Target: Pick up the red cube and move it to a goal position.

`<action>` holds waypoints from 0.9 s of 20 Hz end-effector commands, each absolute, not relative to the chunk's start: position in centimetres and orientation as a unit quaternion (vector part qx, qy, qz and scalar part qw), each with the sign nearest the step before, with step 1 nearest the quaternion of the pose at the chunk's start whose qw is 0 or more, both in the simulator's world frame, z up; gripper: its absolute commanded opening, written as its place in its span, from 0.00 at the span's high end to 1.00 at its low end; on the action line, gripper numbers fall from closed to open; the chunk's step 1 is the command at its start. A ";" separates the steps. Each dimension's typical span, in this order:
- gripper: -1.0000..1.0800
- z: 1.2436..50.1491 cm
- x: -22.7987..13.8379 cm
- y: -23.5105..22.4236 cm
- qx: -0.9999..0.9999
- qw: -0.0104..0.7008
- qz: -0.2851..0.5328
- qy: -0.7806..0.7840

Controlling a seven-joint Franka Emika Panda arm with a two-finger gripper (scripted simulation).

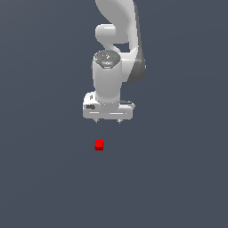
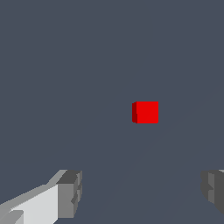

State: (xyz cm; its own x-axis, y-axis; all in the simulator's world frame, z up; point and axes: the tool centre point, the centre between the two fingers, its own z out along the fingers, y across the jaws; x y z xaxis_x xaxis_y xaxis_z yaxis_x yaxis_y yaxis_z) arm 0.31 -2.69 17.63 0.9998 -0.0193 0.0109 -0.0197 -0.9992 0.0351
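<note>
Gripper (image 1: 108, 120) spread wide above a red cube (image 1: 99, 145) that is not held.

In the exterior view, the white arm (image 1: 118, 26) is seen coming down from the top centre of the frame, and its gripper is pointed downward at mid-frame. Only two short fingertips are shown beneath the white hand body, set well apart, with nothing between them. The red cube is seen on the flat dark grey floor (image 1: 44, 178), just below the frame's centre, clear of the gripper and slightly toward the exterior view's left of the hand's middle. In the wrist view, the cube (image 2: 145, 112) is shown alone on the grey surface, with one face lit brightly and a narrow side face in shade. Both grey finger pads (image 2: 70, 193) are seen at the frame's edges, far apart, and the cube is touched by neither.
</note>
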 end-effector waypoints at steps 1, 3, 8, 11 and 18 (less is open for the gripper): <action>0.04 17.6 0.3 -2.7 1.000 0.018 0.005 -0.010; 0.04 17.5 0.3 -2.7 1.000 0.018 0.005 -0.010; 0.04 16.3 0.7 -3.2 1.000 0.016 0.005 -0.009; 0.04 14.9 1.0 -3.7 1.000 0.015 0.004 -0.008; 0.04 9.9 2.4 -5.3 1.000 0.009 0.003 -0.004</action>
State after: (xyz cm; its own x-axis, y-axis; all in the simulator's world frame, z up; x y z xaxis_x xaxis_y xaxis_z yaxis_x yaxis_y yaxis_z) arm 2.09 -4.92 11.18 0.9999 -0.0091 0.0070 -0.0093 -0.9997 0.0209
